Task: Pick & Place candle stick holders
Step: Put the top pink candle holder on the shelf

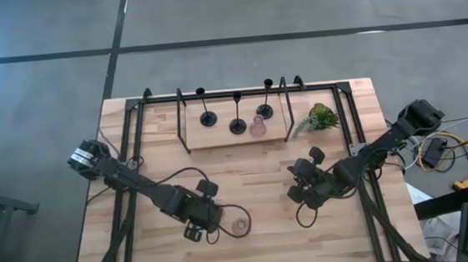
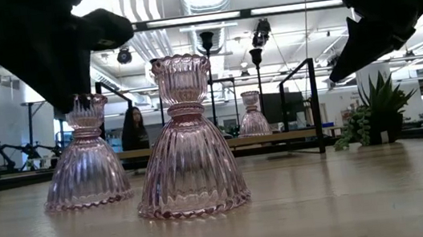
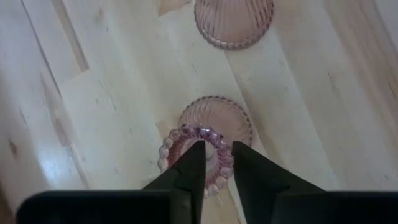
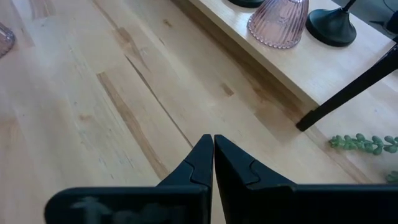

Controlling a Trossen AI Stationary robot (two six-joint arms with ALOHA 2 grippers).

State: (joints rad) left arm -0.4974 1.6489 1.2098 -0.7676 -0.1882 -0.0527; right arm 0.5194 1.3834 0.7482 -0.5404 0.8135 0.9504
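left end effector (image 3: 213,163): low over the front of the tabletop, left of centre, its fingers (image 3: 193,168) closing on the scalloped cup rim of a pink glass holder (image 3: 208,134), one finger inside the cup and one outside.
step in hand: the grip is still being made; the holder's base is on the wood, and it is not yet gripped or lifted.
second pink holder (image 1: 240,226): upright on the tabletop just beside the one being gripped, toward the front edge, apart from it.
wooden shelf (image 1: 197,135): under the black rack frame (image 1: 137,113) along the back edge, carrying three black stemmed holders (image 1: 238,124) and a third pink holder (image 1: 257,128).
plant (image 1: 320,117): by the shelf's right end, near the back right corner.
right end effector (image 4: 212,148): waiting over the right half of the tabletop, fingers pressed together, holding nothing.
next move: likely a straight lift clear of the neighbouring holder, then a carry to the shelf; the thin rim grip calls for a slow, level move.
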